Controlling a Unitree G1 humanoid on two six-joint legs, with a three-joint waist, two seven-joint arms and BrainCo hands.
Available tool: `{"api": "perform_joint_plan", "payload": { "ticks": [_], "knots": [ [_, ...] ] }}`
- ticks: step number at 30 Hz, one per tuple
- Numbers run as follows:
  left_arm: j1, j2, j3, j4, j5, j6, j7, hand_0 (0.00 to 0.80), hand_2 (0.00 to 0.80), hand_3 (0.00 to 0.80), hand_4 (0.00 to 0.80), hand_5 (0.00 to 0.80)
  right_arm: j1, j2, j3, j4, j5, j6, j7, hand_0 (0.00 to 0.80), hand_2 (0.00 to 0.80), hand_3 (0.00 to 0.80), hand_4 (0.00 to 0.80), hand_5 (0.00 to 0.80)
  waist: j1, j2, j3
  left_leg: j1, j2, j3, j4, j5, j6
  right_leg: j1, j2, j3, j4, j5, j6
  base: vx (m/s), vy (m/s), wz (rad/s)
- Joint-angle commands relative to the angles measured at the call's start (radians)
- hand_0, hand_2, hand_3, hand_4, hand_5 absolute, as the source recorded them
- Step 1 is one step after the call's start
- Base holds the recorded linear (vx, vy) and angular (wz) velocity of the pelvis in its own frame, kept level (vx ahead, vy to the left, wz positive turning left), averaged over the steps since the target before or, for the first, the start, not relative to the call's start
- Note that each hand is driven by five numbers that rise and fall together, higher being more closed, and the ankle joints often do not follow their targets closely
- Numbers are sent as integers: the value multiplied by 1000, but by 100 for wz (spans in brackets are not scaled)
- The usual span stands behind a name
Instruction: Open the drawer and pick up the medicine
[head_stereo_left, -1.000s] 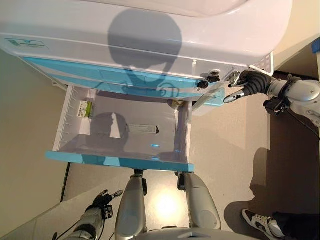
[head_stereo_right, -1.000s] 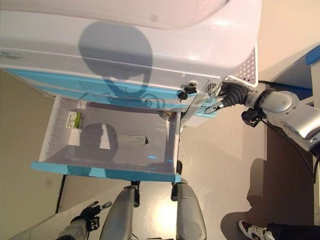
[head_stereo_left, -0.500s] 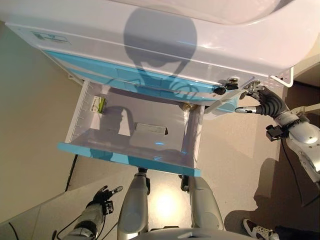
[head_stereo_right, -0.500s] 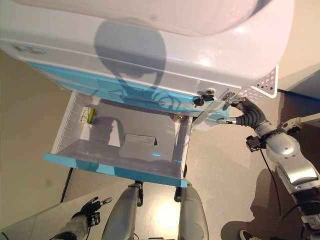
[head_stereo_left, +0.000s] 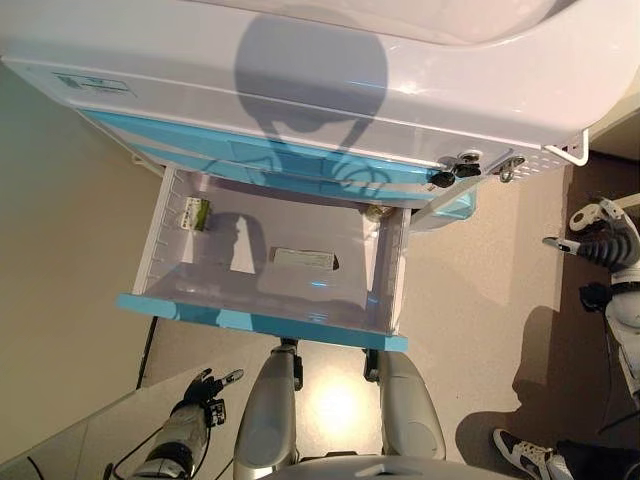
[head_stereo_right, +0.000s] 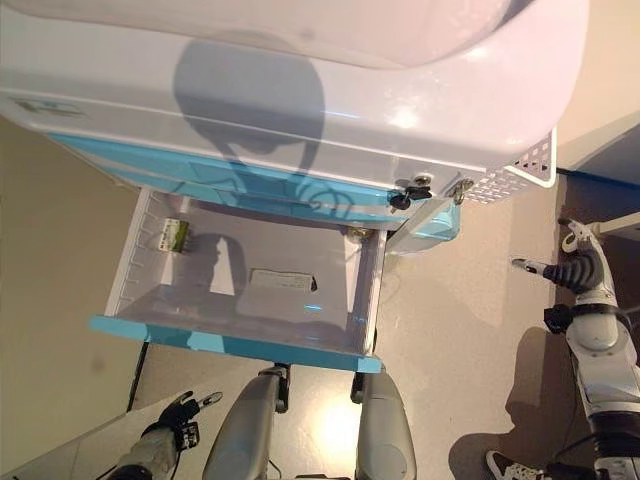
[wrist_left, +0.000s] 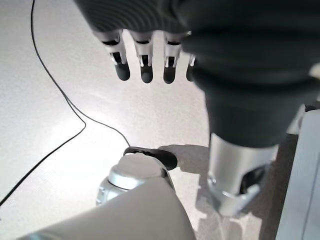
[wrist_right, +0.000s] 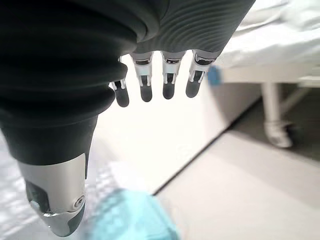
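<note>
Medicine (head_stereo_left: 195, 213) lies in open drawer (head_stereo_left: 262, 320), far from right hand (head_stereo_left: 598, 243).

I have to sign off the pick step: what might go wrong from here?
1. The medicine box lies in the far left corner of the open drawer, while the right hand hangs off to the right, holding nothing: a long reach.
2. A flat packet lies mid-drawer and may be grabbed instead.
3. The left hand is low, below the drawer front.

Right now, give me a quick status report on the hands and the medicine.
Both hands open, empty: right hand out beside the cabinet, left hand low by the floor. Drawer open. Medicine box in its back left corner, untouched. Nothing blocking it.
</note>
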Motion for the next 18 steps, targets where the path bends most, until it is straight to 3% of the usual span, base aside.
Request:
{"api": "perform_joint_plan", "payload": {
  "ticks": [1,6,11,15,16,18],
  "knots": [
    [43,18,42,22,-17,17,-8,0,0,0,0,0,31,-51,-44,-56,-15,5,68,0,0,0,0,0,-4,-26,-42,-30,-29,27,-38,34,17,32,-14,16,67,-54,67,0,0,0],
    [44,15,49,34,4,26,-45,0,0,0,0,0,162,-75,-52,-245,32,-9,237,0,0,0,0,0,-19,-42,-44,-29,-26,39,-32,32,18,27,-12,30,69,-47,71,-6,22,-3],
    [40,15,52,39,11,22,-62,0,0,0,0,0,218,-89,-51,-360,127,-30,328,0,0,0,0,0,-27,-54,-43,-21,-24,55,-32,29,20,27,-9,45,64,-35,77,-20,54,-17],
    [28,38,60,49,30,15,-86,0,0,0,0,0,254,-194,22,-509,312,-36,494,0,0,0,0,0,-36,-78,-39,-9,-19,96,-26,22,20,21,-7,77,49,-8,87,-54,93,-37],
    [21,50,59,47,38,13,-92,0,0,0,0,0,251,-268,60,-566,368,-32,549,0,0,0,0,0,-34,-88,-37,-2,-17,111,-22,17,21,22,-7,93,42,4,91,-46,81,-34],
    [12,57,61,52,49,9,-93,0,0,0,0,0,222,-292,107,-569,402,-19,563,0,0,0,0,0,-33,-93,-34,1,-15,120,-17,14,22,22,-7,100,38,11,93,-43,66,-45]
  ]
}}
